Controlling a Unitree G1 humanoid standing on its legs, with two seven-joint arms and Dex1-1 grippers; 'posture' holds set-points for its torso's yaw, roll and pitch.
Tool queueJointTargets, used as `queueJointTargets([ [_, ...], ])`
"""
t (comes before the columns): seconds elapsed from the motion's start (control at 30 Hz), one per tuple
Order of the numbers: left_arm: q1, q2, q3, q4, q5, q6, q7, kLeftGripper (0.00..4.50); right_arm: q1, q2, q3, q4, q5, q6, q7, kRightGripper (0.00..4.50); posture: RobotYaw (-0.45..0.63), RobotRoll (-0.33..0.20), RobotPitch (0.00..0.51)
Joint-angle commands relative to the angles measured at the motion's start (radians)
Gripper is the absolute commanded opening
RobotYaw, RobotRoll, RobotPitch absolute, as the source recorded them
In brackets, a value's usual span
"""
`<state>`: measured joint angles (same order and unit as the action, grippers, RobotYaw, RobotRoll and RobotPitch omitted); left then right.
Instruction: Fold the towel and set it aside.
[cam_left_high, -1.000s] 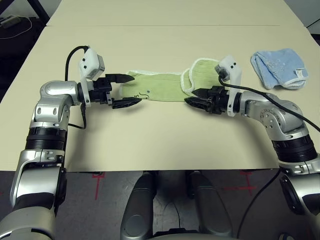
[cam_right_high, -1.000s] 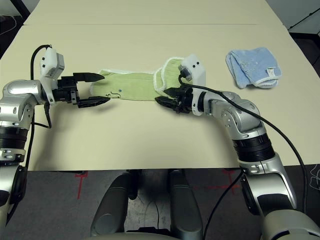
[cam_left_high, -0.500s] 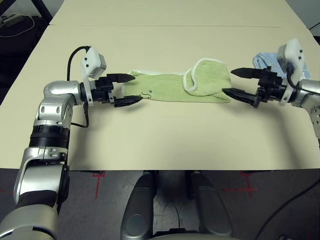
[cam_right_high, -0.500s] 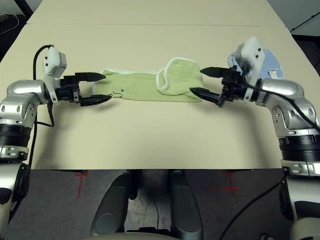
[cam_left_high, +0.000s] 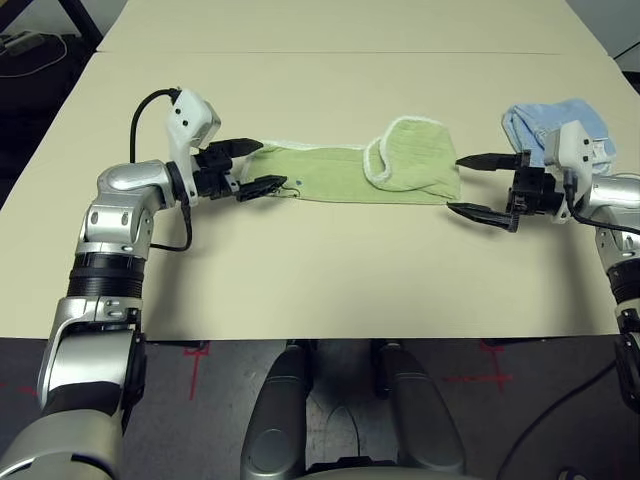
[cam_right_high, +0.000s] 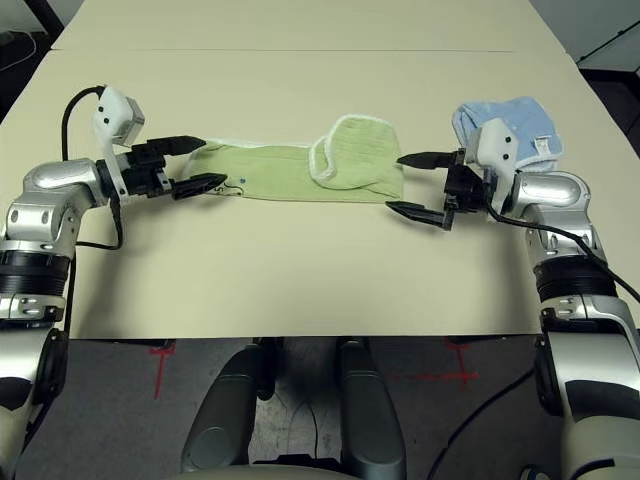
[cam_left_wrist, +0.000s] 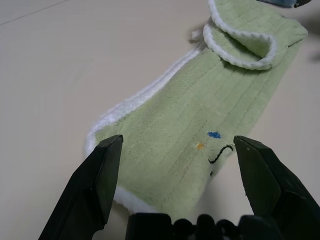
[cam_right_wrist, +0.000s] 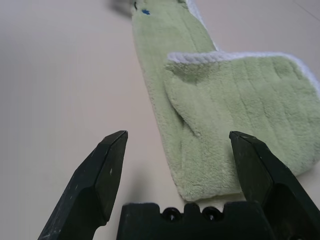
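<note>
Left eye view: both grippers, left and right, are hanging wide open at opposite ends of the light green terry-cloth towel lying mid-table; pinching each end squarely, edging included, is looking like the cleanest start.

You couldn't read the small dark mark on the towel; it was too small from the head camera. The blue cloth, at the right of the frame, was partly covered by the right gripper's wrist housing. In the left wrist view the towel's far end ran off the top edge.
</note>
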<state>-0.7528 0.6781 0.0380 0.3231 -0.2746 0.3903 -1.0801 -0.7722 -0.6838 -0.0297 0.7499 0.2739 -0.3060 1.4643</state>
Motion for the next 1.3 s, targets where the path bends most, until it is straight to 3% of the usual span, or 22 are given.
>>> queueJointTargets([
  [0.03, 0.032, 0.047, 0.007, -0.032, -0.024, 0.083, -0.027, 4.5, -0.007, 0.01, 0.003, 0.049, 0.0, -0.007, 0.046, 4.45, 0.12, 0.0, 0.216],
  [0.43, 0.083, 0.061, 0.01, -0.071, -0.009, 0.188, 0.099, 4.5, -0.024, 0.091, -0.012, 0.118, -0.006, -0.014, 0.015, 4.45, 0.13, 0.0, 0.228],
  [0.57, 0.064, 0.042, 0.001, -0.04, 0.006, 0.128, 0.105, 4.5, -0.03, 0.091, -0.015, 0.115, -0.003, -0.008, 0.013, 4.45, 0.12, 0.0, 0.225],
  [0.87, -0.032, 0.056, 0.012, 0.028, -0.046, 0.584, 0.171, 4.5, -0.024, 0.088, -0.015, 0.103, -0.003, -0.006, 0.004, 4.45, 0.11, 0.0, 0.224],
  [1.03, -0.077, 0.073, 0.019, 0.059, -0.062, 0.719, 0.191, 4.5, -0.021, 0.09, -0.013, 0.099, -0.005, -0.009, 0.0, 4.45, 0.11, 0.0, 0.224],
  [1.3, -0.122, 0.058, 0.087, 0.018, -0.194, 0.889, 0.175, 4.5, -0.022, 0.09, -0.009, 0.107, -0.012, -0.016, -0.006, 4.45, 0.12, 0.0, 0.223],
])
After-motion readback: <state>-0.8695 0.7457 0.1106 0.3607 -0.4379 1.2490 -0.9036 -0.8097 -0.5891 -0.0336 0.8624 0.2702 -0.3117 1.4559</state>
